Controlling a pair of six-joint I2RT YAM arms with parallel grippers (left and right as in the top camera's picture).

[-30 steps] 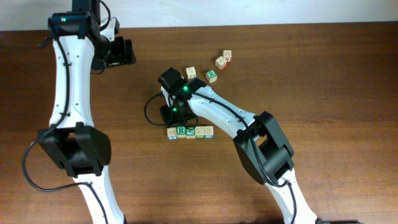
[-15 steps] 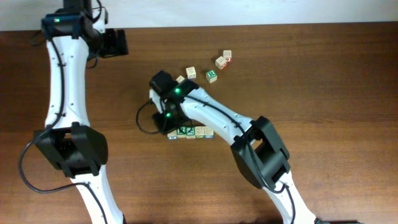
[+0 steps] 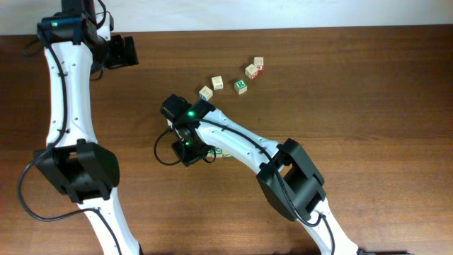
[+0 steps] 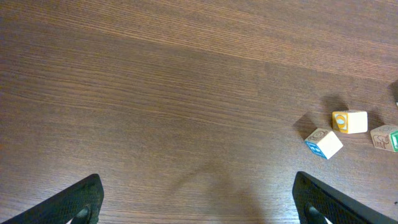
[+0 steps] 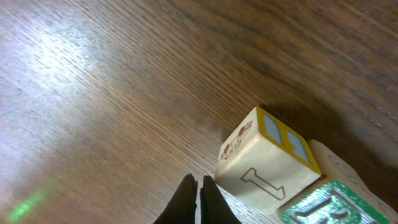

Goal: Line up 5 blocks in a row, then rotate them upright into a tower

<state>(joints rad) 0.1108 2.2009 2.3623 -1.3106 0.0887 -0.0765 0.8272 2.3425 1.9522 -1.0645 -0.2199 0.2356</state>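
The right fingers (image 5: pixel 189 198) are pressed shut and empty, low over the surface (image 5: pixel 93 93). A yellow-bordered block (image 5: pixel 267 163) sits just beside them at 2 o'clock, with a green-lettered block (image 5: pixel 323 208) next to it at 5 o'clock. Overhead, these sit mid-surface, mostly hidden under the right arm (image 3: pixel 233 138). The loose blocks (image 3: pixel 217 83) lie at 1 o'clock. The left fingers (image 4: pixel 78 200) stand wide apart, empty, at 10 o'clock.

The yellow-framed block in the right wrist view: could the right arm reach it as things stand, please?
Probably yes: the shut right end effector sits just beside the block, with only bare table between them.
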